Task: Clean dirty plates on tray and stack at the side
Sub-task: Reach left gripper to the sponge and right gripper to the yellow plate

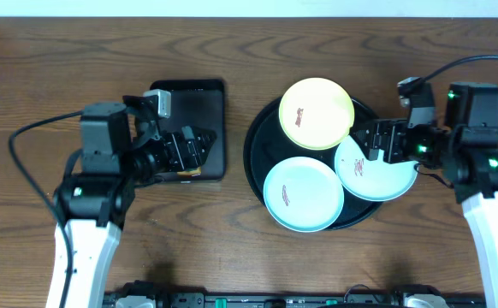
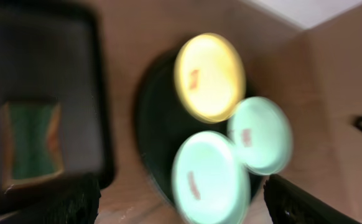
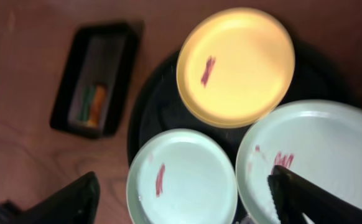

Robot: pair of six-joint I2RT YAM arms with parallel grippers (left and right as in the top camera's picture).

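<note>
Overhead: tray holds three plates; left end effector, right end effector spread, empty.

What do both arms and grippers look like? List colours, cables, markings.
The left arm and right arm match: white lower links, boxy black joint housings. The left gripper and right gripper are black. A thin black cable trails from each; small green lights glow on the right arm's housings.

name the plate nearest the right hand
The mint plate at the tray's right edge, under the right hand; the yellow plate and second mint plate sit farther left.
</note>
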